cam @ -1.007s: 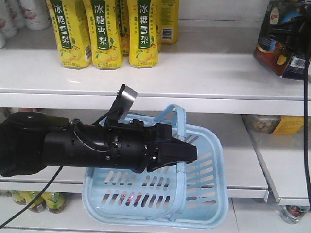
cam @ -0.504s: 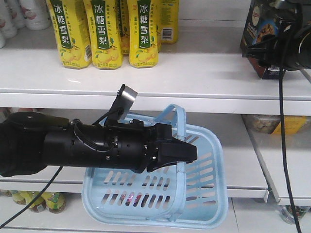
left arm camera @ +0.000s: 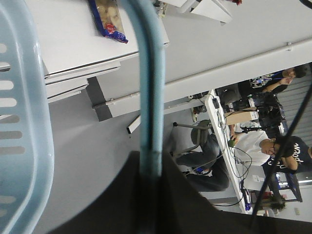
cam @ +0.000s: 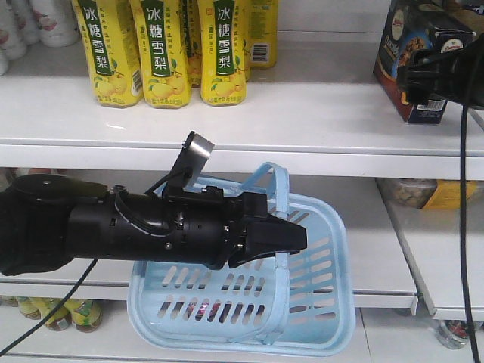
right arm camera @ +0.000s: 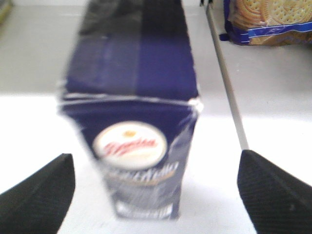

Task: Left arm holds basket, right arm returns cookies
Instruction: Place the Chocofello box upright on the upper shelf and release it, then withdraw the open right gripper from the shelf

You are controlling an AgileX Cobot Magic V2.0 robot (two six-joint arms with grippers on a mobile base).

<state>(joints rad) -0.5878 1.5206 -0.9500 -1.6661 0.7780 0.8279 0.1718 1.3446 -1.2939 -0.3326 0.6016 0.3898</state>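
Observation:
The light blue basket (cam: 318, 302) hangs in front of the middle shelf. My left gripper (cam: 291, 238) is shut on one hoop handle (left arm camera: 148, 73), which runs straight into the black jaws of the left gripper (left arm camera: 150, 168). The cookies (cam: 404, 57), a dark navy carton with a round white logo, stand upright on the top shelf at the right. In the right wrist view the cookies (right arm camera: 134, 122) stand free between the widely spread fingers (right arm camera: 41, 195) of my open right gripper (right arm camera: 155, 161), touching neither. From the front the right gripper (cam: 423, 76) sits in front of the carton.
Yellow bottles (cam: 162, 53) line the top shelf (cam: 302, 121) at the left. A biscuit packet (right arm camera: 268, 19) lies beyond the carton past a shelf divider. Another packet (cam: 427, 193) lies on the middle shelf, jars (cam: 57, 314) stand below. A cable (cam: 463, 227) hangs at the right.
The right arm carried the cookies leftward and set them upright on the top shelf, then let go. The left arm and basket stayed still.

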